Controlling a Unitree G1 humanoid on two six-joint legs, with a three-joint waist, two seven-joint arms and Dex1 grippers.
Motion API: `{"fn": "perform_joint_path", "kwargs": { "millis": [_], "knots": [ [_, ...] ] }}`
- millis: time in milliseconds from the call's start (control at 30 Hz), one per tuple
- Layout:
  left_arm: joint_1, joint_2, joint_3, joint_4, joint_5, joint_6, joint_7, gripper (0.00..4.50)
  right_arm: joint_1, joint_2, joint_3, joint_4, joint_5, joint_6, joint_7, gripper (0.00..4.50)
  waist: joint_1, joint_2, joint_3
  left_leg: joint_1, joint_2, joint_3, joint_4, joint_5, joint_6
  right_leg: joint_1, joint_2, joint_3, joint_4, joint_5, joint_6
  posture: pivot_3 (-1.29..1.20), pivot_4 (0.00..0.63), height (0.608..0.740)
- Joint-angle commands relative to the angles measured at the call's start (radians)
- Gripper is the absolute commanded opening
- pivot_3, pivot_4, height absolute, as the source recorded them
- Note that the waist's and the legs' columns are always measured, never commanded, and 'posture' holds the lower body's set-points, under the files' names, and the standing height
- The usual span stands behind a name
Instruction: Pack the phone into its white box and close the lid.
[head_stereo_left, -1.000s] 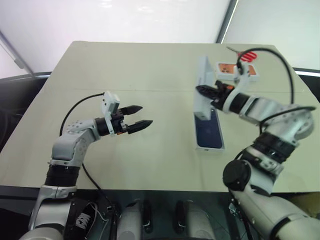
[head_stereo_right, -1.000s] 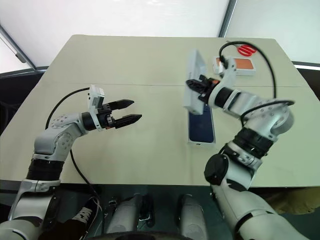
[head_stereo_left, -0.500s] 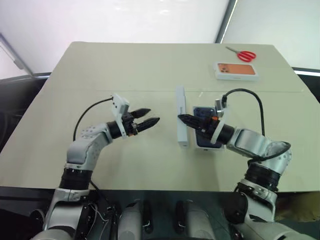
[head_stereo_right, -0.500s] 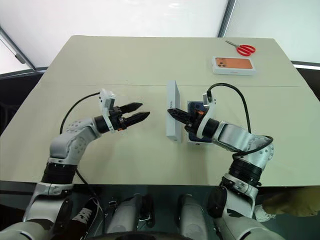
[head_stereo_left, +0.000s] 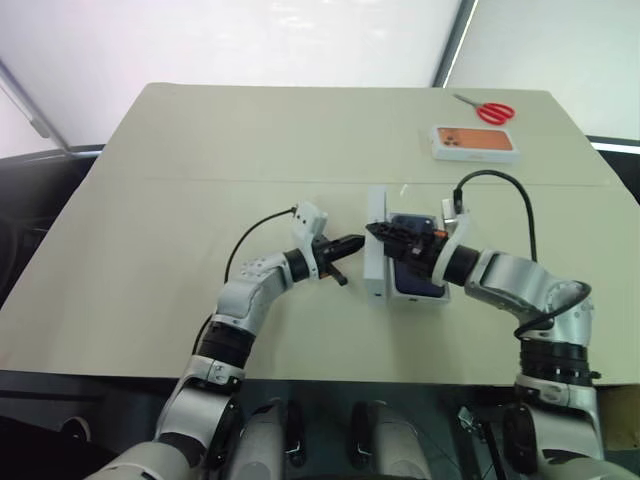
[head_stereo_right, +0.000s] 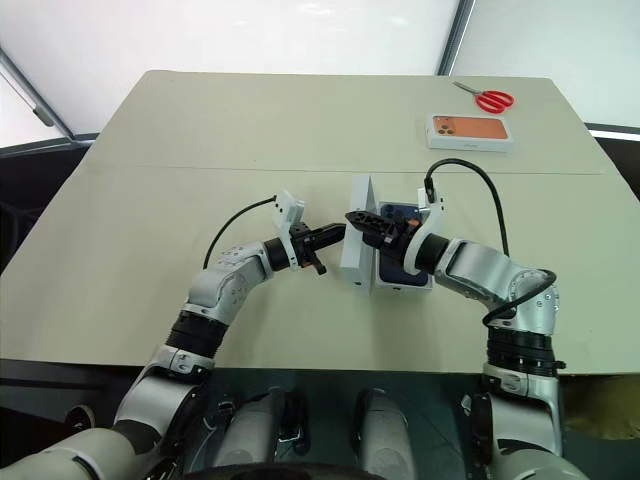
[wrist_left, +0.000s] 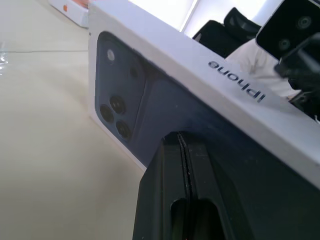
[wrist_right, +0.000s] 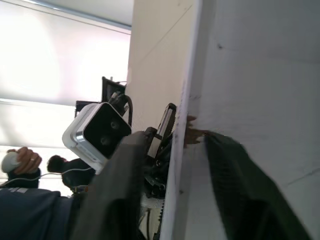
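The lid (head_stereo_left: 376, 262) stands on its long edge mid-table, leaning toward the white box (head_stereo_left: 424, 298) just to its right. In the box lies the dark navy phone (head_stereo_left: 413, 276), partly hidden by my right arm. My left gripper (head_stereo_left: 353, 243) is shut, and its tip presses the lid's outer face with the blue phone picture (wrist_left: 150, 100). From the other side my right gripper (head_stereo_left: 376, 231) is open, its fingers (wrist_right: 116, 190) straddling the lid's upper rim (wrist_right: 186, 100), one on each side of the wall.
A white box with an orange phone picture (head_stereo_left: 474, 142) and red scissors (head_stereo_left: 487, 109) lie at the table's far right. A person's hand (wrist_right: 22, 159) shows off to the side, beyond the table, in the right wrist view.
My left gripper shut and swung right onto the lid's outer face. My right gripper let go of the lid and opened. The lid shifted right, closer to the box.
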Motion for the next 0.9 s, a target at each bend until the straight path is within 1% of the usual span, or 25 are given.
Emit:
{"fn": "perform_joint_path", "kwargs": {
  "millis": [33, 67, 133, 233, 367, 400, 467, 500, 533, 600, 667, 700, 767, 900],
  "knots": [
    [-0.037, -0.014, -0.02, 0.022, 0.038, -0.066, -0.02, 0.0, -0.037, -0.128, 0.007, -0.021, -0.168, 0.003, 0.164, 4.06, 0.001, 0.0, 0.0, 0.0, 0.0, 0.0, 0.0, 0.0, 0.0, 0.0, 0.0, 0.0, 0.0, 0.0, 0.0, 0.0, 0.15, 0.738],
    [-0.043, -0.019, -0.02, 0.032, 0.041, -0.071, -0.022, 0.0, -0.039, -0.178, 0.022, -0.042, -0.247, 0.006, 0.243, 4.42, 0.003, 0.0, 0.0, 0.0, 0.0, 0.0, 0.0, 0.0, 0.001, 0.0, 0.0, 0.0, 0.0, 0.0, 0.0, 0.0, 0.15, 0.738],
    [-0.054, -0.031, -0.014, 0.046, 0.041, -0.084, -0.022, 0.0, -0.058, -0.233, 0.009, -0.006, -0.303, -0.007, 0.329, 4.42, 0.001, 0.0, 0.0, -0.001, 0.0, 0.0, 0.001, -0.002, 0.003, 0.0, 0.0, 0.0, -0.001, 0.0, 0.0, 0.0, 0.15, 0.738],
    [-0.063, -0.048, -0.023, 0.062, 0.048, -0.092, -0.026, 0.0, -0.067, -0.341, 0.042, -0.006, -0.498, -0.053, 0.513, 4.42, 0.0, 0.0, 0.0, -0.001, 0.0, 0.0, 0.001, -0.002, 0.003, -0.001, 0.0, 0.0, -0.001, 0.0, 0.0, 0.0, 0.15, 0.738],
    [-0.075, -0.081, -0.033, 0.107, 0.066, -0.101, -0.026, 0.0, -0.062, -0.44, 0.116, -0.009, -0.767, -0.17, 0.708, 4.42, 0.003, 0.0, 0.0, -0.001, 0.0, 0.0, 0.001, -0.002, 0.003, -0.001, 0.0, -0.001, -0.001, 0.0, 0.0, 0.0, 0.15, 0.738],
    [-0.08, -0.089, -0.043, 0.118, 0.081, -0.125, -0.029, 0.0, -0.065, -0.432, 0.102, 0.012, -0.787, -0.177, 0.708, 4.2, 0.002, 0.0, 0.0, -0.001, 0.0, 0.0, 0.001, -0.002, 0.003, -0.001, 0.0, -0.001, -0.001, 0.0, 0.0, 0.0, 0.15, 0.738],
    [-0.102, -0.113, -0.045, 0.149, 0.086, -0.126, -0.028, 0.0, -0.047, -0.462, 0.162, -0.015, -0.947, -0.271, 0.765, 3.54, 0.003, 0.0, 0.0, -0.001, 0.0, 0.0, 0.001, -0.002, 0.003, -0.001, -0.001, -0.001, -0.001, 0.0, 0.0, 0.0, 0.15, 0.738],
    [-0.113, -0.119, -0.048, 0.166, 0.098, -0.147, -0.03, 0.0, -0.03, -0.483, 0.214, -0.029, -1.052, -0.335, 0.794, 3.02, 0.005, 0.0, 0.0, -0.001, 0.0, 0.0, 0.001, -0.002, 0.003, -0.001, -0.001, -0.001, -0.001, 0.0, 0.0, 0.0, 0.15, 0.738],
    [-0.123, -0.124, -0.045, 0.183, 0.105, -0.157, -0.03, 0.0, -0.019, -0.489, 0.245, -0.039, -1.121, -0.376, 0.819, 2.54, 0.007, -0.001, 0.0, -0.002, 0.0, 0.0, 0.002, -0.002, 0.003, -0.001, -0.001, -0.001, -0.001, 0.0, 0.0, 0.0, 0.15, 0.738],
    [-0.137, -0.123, -0.039, 0.208, 0.12, -0.179, -0.027, 0.0, -0.006, -0.483, 0.275, -0.051, -1.205, -0.428, 0.85, 1.56, 0.006, -0.001, 0.001, -0.002, 0.0, 0.0, 0.002, -0.002, 0.003, -0.001, -0.001, -0.001, -0.001, 0.0, 0.001, 0.0, 0.15, 0.738],
    [-0.14, -0.114, -0.028, 0.209, 0.12, -0.174, -0.029, 0.0, 0.019, -0.512, 0.346, -0.069, -1.343, -0.514, 0.902, 0.54, 0.004, -0.001, 0.001, -0.002, 0.0, 0.0, 0.002, -0.002, 0.003, -0.001, -0.001, -0.001, -0.001, 0.0, 0.001, 0.0, 0.15, 0.738],
    [-0.139, -0.105, -0.025, 0.205, 0.12, -0.174, -0.033, 0.0, 0.029, -0.513, 0.358, -0.068, -1.38, -0.531, 0.917, 0.07, 0.002, -0.001, 0.001, -0.002, 0.0, 0.0, 0.002, -0.002, 0.003, -0.002, -0.001, -0.001, -0.001, 0.0, 0.001, 0.0, 0.15, 0.738],
    [-0.131, -0.083, -0.028, 0.191, 0.131, -0.178, -0.036, 0.0, 0.039, -0.505, 0.363, -0.063, -1.441, -0.57, 0.932, 0.02, 0.001, -0.001, 0.001, -0.002, 0.001, 0.0, 0.002, 0.0, 0.0, -0.002, -0.001, -0.001, -0.001, 0.0, 0.001, 0.0, 0.15, 0.738],
    [-0.097, -0.026, -0.013, 0.107, 0.106, -0.087, -0.048, 0.0, 0.044, -0.485, 0.369, -0.085, -1.509, -0.606, 0.988, 0.02, 0.0, -0.001, 0.001, -0.002, 0.001, 0.0, 0.002, 0.001, -0.002, -0.002, -0.001, -0.001, -0.001, 0.0, 0.001, 0.0, 0.15, 0.738]
  ]
}}
